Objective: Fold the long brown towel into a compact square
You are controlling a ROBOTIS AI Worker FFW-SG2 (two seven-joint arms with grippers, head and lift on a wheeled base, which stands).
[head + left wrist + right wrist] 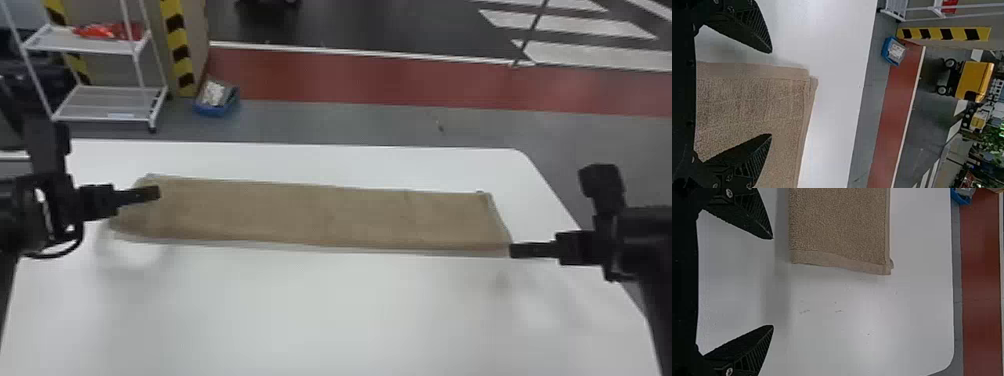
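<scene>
The brown towel (pixel 320 215) lies as a long flat strip across the white table. My left gripper (pixel 159 192) is over the towel's left end; in the left wrist view this gripper (pixel 770 94) stands open, one finger beyond the end hem of the towel (pixel 754 102), the other over the cloth. At the strip's near right corner is my right gripper (pixel 512 250). In the right wrist view the right gripper (pixel 773 282) has its fingers spread with nothing between them, and the towel's right end (pixel 840 227) lies past the fingertips.
The white table (pixel 320 310) has its rounded far right corner beyond the towel. On the floor behind stand a white shelf rack (pixel 107 102) and a blue bin (pixel 216 99). A yellow vehicle (pixel 975 80) is farther off.
</scene>
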